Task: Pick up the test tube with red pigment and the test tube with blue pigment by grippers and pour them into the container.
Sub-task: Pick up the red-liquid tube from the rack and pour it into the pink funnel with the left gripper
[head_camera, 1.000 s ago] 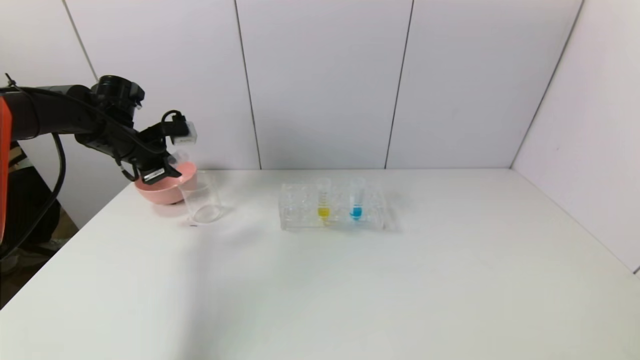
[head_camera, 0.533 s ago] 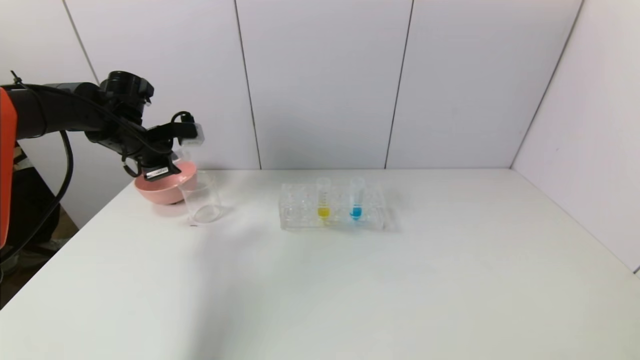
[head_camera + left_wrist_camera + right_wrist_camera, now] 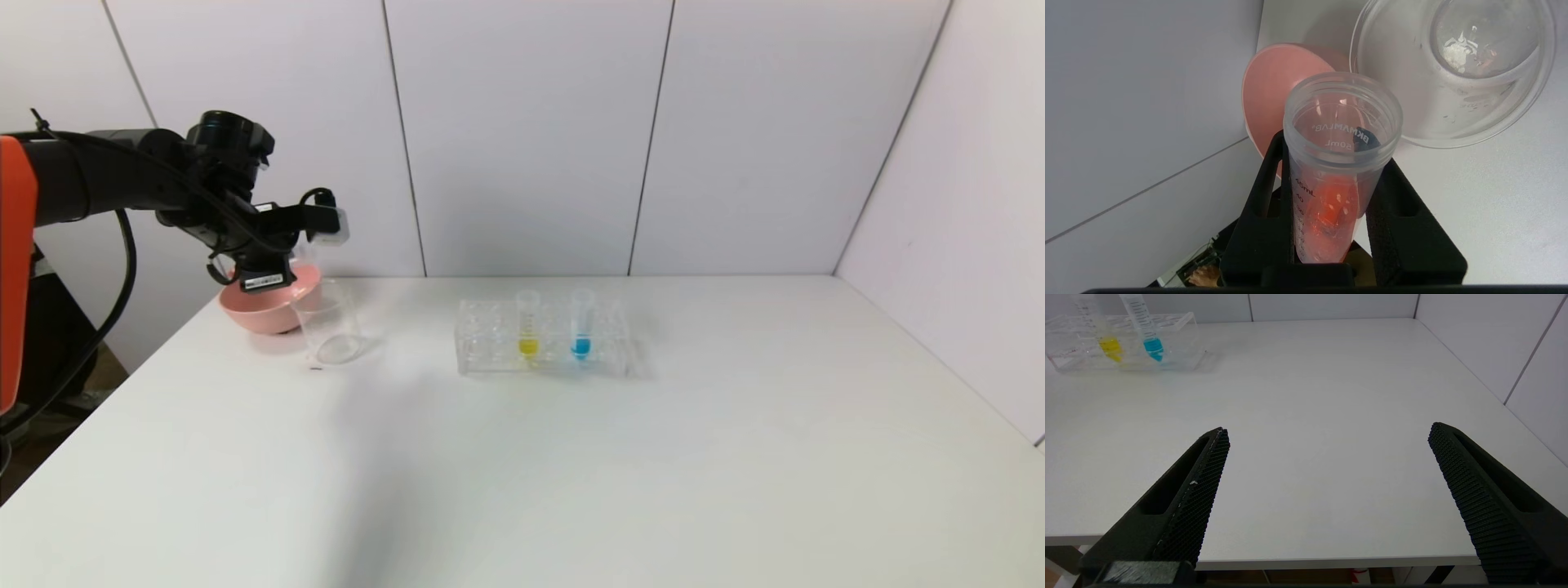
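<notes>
A white table [image 3: 571,457] stands before pale grey wall panels; at the upper left of the head frame the black left gripper [image 3: 1331,179] is clamped on the slim clear test tube with red pigment [image 3: 1337,171], over the pink bowl [image 3: 265,314] and beside the clear glass beaker [image 3: 331,327]; the tube with blue pigment [image 3: 581,325] stands in the clear rack [image 3: 490,347] at centre, next to a yellow tube [image 3: 528,325]; the right gripper [image 3: 1327,490] is spread wide, low over the table's near edge.

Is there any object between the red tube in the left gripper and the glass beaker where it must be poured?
Nothing visible does. The left gripper holds the red tube over the pink bowl, beside the open beaker.
</notes>
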Controlling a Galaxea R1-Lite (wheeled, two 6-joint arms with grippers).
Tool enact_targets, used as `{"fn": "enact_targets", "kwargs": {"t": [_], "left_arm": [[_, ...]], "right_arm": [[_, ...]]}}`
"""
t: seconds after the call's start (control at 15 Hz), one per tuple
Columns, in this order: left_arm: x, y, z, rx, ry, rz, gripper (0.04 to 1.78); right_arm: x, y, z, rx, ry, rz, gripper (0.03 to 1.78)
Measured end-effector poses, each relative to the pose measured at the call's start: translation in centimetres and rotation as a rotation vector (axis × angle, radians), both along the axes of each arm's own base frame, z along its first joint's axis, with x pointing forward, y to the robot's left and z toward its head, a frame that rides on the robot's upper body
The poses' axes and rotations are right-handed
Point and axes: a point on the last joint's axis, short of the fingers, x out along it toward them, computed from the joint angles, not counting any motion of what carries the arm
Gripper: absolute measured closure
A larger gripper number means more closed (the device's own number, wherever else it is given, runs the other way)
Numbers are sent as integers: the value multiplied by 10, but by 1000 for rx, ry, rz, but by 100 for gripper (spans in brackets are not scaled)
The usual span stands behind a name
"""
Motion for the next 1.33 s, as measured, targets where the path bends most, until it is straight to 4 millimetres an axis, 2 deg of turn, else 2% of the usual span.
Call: {"fn": "enact_targets", "kwargs": {"t": [0.8, 1.33], "left_arm": [[-1, 0, -1, 181, 18, 94, 131], [-7, -10, -6, 279, 101, 132, 131]], "right_arm": [[0, 0, 0, 0, 0, 0, 4], [0, 0, 0, 0, 0, 1, 4]]}}
